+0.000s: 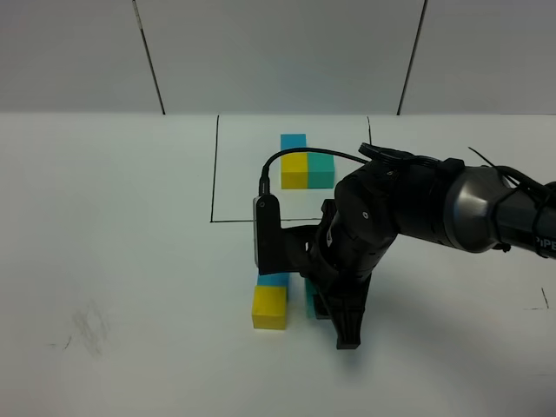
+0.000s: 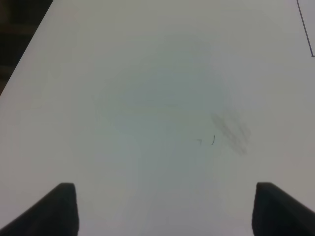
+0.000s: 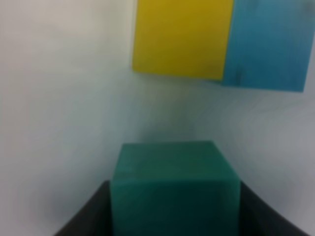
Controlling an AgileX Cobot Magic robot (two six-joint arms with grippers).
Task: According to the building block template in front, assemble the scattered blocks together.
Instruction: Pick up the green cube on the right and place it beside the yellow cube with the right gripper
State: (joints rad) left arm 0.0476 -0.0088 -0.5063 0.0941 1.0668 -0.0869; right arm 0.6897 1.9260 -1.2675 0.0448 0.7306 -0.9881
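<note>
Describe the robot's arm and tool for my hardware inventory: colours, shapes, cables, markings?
The right arm is glossy black with rounded joint housings, a thin black cable looping to a white-edged wrist camera box, and faint white lettering near the frame edge. Both tools have dark, blunt fingers.

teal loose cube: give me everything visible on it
The teal cube is a plain, matte, solid-coloured block with square faces, no markings visible. It sits between the right gripper fingers, which close on two opposite sides. It sits square, not tilted. A gap of white table separates it from the yellow cube and blue cube, which touch each other. From the high camera only a sliver shows behind the arm, right of the yellow cube.
</note>
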